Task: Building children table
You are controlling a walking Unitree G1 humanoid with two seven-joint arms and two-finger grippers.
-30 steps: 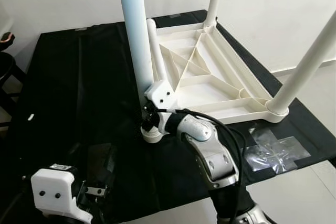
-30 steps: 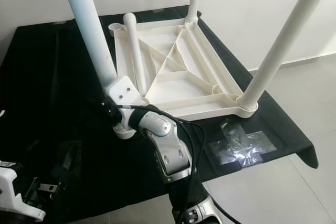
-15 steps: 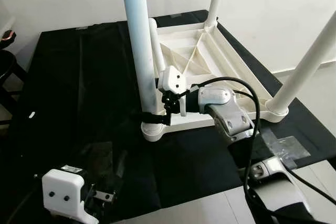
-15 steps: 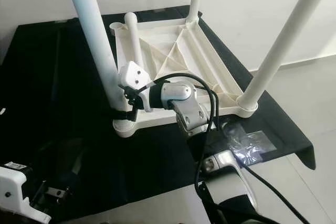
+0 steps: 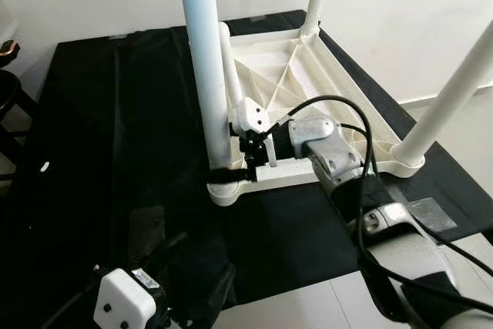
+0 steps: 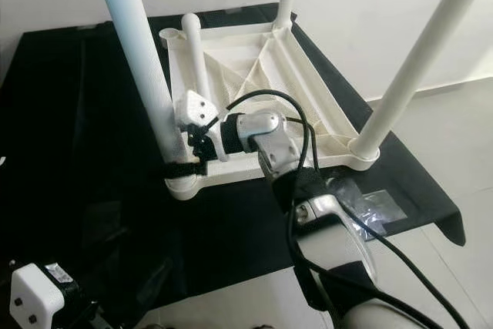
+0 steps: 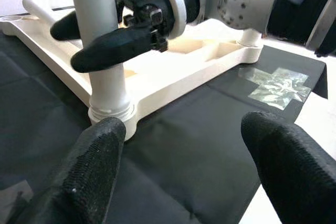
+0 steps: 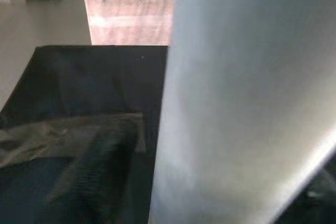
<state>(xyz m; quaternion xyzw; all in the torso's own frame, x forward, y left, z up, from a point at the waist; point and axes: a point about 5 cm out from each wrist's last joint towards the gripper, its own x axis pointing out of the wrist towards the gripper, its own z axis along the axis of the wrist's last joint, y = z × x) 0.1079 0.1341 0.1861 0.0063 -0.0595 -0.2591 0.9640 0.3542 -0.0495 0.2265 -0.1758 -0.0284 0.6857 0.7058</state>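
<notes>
Currently the white plastic tabletop (image 5: 308,90) lies underside-up on the black cloth-covered table (image 5: 115,113), presumably so the sockets face upward for leg fitting. The near white tubular leg (image 5: 206,67) stands upright in the corner socket (image 5: 227,190) at 6 o'clock. The right gripper (image 7: 105,38) straddles this leg just above the socket. The left gripper (image 7: 184,166) hovers released at 7 o'clock, apart.

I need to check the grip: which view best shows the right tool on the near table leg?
The left wrist view: the right tool straddles the near leg above its socket. The eye views show it smaller, side-on; the right wrist view shows a blurred leg.
</notes>
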